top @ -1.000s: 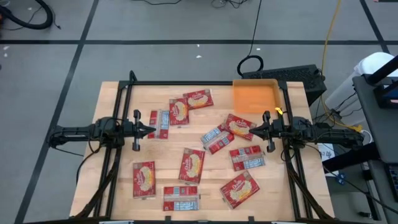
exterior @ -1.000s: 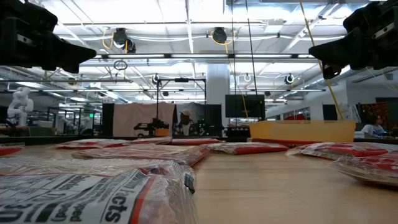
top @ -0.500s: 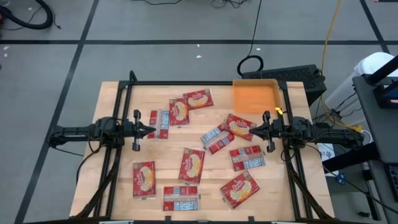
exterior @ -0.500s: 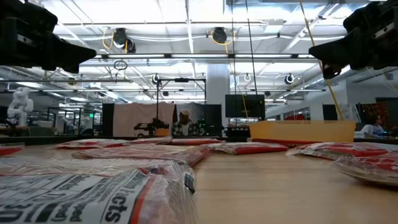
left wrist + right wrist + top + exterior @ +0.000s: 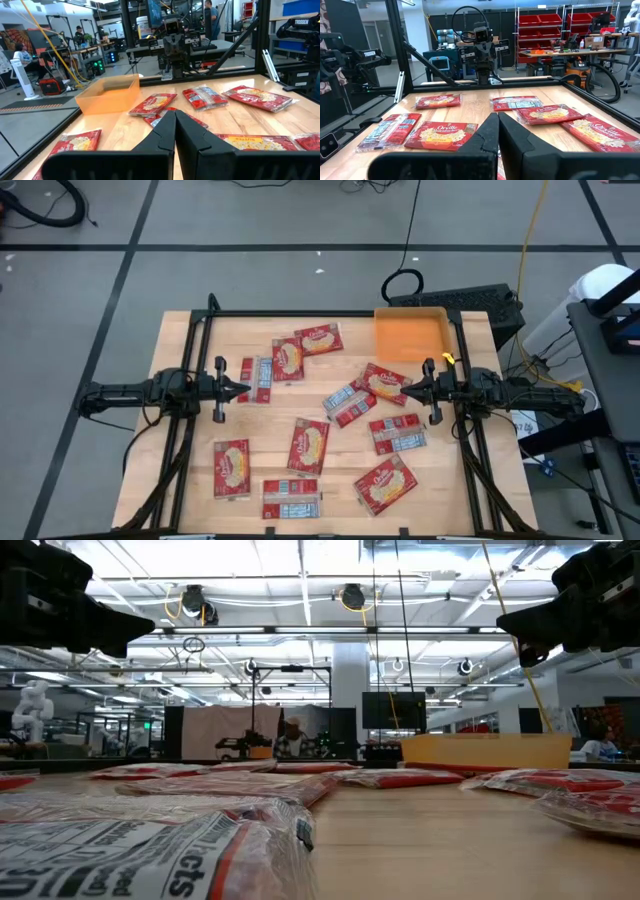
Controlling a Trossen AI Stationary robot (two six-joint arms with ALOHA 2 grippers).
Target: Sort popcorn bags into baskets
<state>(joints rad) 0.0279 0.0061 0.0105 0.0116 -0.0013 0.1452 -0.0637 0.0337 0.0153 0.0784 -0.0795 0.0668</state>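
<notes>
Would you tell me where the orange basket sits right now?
In the high view, the orange basket sits at the table's far right corner, just beyond the right gripper, empty of popcorn bags.

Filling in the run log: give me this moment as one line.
left hand: shut, empty, above table | right hand: shut, empty, above table | popcorn bags: scattered on table | orange basket: empty, far right corner

The nearest popcorn bag (image 5: 130, 860) is blurred, cut off by the low view's edge.
</notes>
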